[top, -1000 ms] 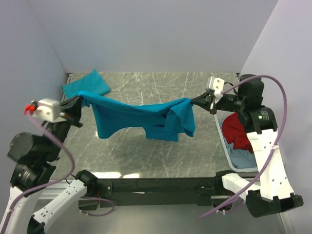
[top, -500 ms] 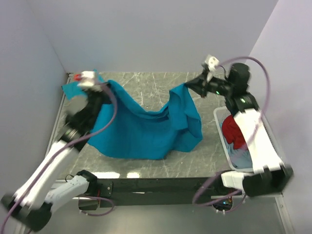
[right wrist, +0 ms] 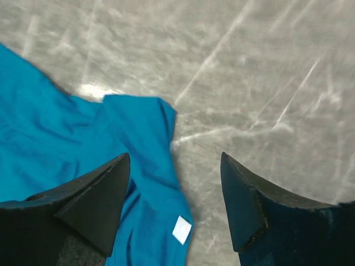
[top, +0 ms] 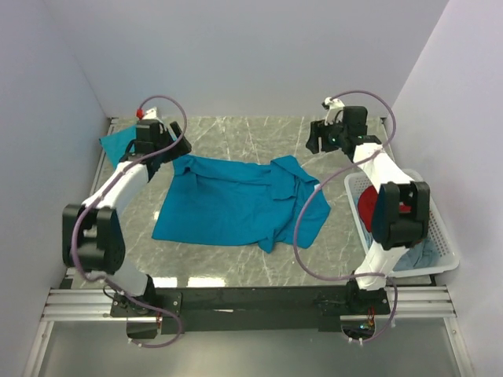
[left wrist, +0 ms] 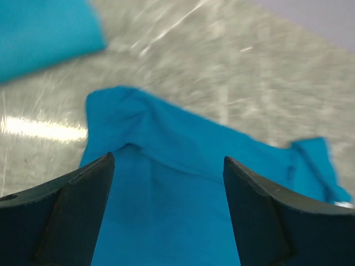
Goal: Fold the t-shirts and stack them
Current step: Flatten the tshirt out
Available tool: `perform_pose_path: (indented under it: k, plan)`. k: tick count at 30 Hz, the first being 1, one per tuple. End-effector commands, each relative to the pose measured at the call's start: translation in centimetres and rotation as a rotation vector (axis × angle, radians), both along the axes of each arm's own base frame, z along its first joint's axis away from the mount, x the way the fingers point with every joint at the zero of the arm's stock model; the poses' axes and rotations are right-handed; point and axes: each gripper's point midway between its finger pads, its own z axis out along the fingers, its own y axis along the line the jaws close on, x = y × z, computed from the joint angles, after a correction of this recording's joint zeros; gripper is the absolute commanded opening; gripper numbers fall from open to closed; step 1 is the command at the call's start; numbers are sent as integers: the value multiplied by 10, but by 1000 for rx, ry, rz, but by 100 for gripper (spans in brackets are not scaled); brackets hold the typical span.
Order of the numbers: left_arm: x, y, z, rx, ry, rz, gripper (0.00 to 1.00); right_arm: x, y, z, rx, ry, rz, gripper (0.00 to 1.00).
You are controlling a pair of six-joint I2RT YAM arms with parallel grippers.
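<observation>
One teal-blue t-shirt [top: 224,206] lies spread on the marble table, rumpled along its right side [top: 295,188]. My left gripper [top: 163,155] hovers open over its far left corner. In the left wrist view the cloth [left wrist: 166,221] lies below the gripper [left wrist: 167,160], with nothing between the jaws. My right gripper [top: 313,146] is open above the far right corner. The right wrist view shows this gripper [right wrist: 175,156] over the shirt's edge [right wrist: 72,149] and its white label [right wrist: 181,229]. A second teal t-shirt [top: 116,141] lies folded at the far left corner, also showing as a teal patch [left wrist: 44,33].
A white basket [top: 440,239] stands at the table's right edge, holding a red cloth [top: 367,206] and a pale blue one [top: 424,253]. Grey walls close in the table at the back and both sides. Bare marble [top: 251,137] shows beyond the spread shirt.
Both grippers held the shirt stretched in the air, swung it toward the back and opened. The shirt now lies on the table, free of both.
</observation>
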Motion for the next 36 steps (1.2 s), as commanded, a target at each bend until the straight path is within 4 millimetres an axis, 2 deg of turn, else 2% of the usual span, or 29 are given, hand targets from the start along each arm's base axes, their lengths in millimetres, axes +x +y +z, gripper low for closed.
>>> perform_pose_path:
  k: [1, 2, 3, 4, 5, 6, 7, 8, 9, 10, 11, 12, 13, 14, 15, 16, 17, 18, 19, 22, 24, 32, 36]
  plan:
    - [-12, -17, 105, 31, -235, -156, 85, -43, 31, 70, 42, -105, 277, 72]
    - [-24, -26, 111, 28, -242, -230, 85, -63, 39, 67, -18, -129, 463, 71]
    - [-34, -32, 109, 36, -233, -287, 84, -85, 50, 70, -16, -129, 598, 70]
    - [-50, -33, 93, 73, -184, -348, 84, -133, 63, 60, 70, -20, 748, 69]
    - [-63, -34, 98, 87, -195, -373, 84, -150, 67, 58, -16, -115, 907, 68]
    - [-73, -35, 94, 97, -191, -391, 84, -183, 68, 40, -12, -38, 980, 67]
    - [-86, -39, 78, 114, -173, -419, 84, -195, 69, 32, -50, -48, 1033, 67]
    - [-101, -41, 90, 125, -223, -440, 84, -217, 70, 14, -127, -33, 1096, 67]
    - [-112, -47, 90, 127, -241, -480, 84, -227, 70, 5, -167, -22, 1112, 66]
    - [-126, -55, 76, 145, -231, -541, 84, -232, 73, -2, -212, -41, 1126, 66]
    - [-142, -62, 81, 158, -269, -603, 84, -247, 64, -19, -293, -12, 1125, 66]
    - [-156, -74, 78, 155, -287, -693, 84, -255, 76, -24, -338, -49, 1171, 67]
    - [-174, -88, 61, 237, -303, -812, 84, -263, 77, -29, -373, -56, 1191, 67]
    - [-188, -95, 62, 286, -339, -863, 85, -275, 72, -40, -411, -51, 1205, 68]
    - [-198, -100, 55, 344, -350, -914, 87, -281, 77, -44, -427, -63, 1228, 68]
    - [-214, -110, 39, 440, -365, -1019, 88, -279, 81, -46, -439, -90, 1222, 69]
    - [-223, -112, 34, 489, -377, -1073, 88, -284, 79, -54, -440, -76, 1227, 69]
    - [-236, -109, 15, 531, -330, -1135, 87, -285, 79, -57, -438, -74, 1227, 69]
    - [-241, -106, -2, 613, -310, -1182, 86, -284, 80, -60, -439, -73, 1225, 69]
    - [-255, -104, -26, 714, -257, -1262, 87, -284, 79, -78, -484, -41, 1222, 68]
    - [-253, -100, -40, 758, -195, -1268, 82, -284, 77, -88, -512, -30, 1221, 68]
    - [-252, -100, -91, 821, -12, -1346, 82, -279, 78, -99, -541, -33, 1213, 67]
    - [-255, -100, -103, 811, 35, -1362, 82, -279, 79, -107, -553, -12, 1216, 65]
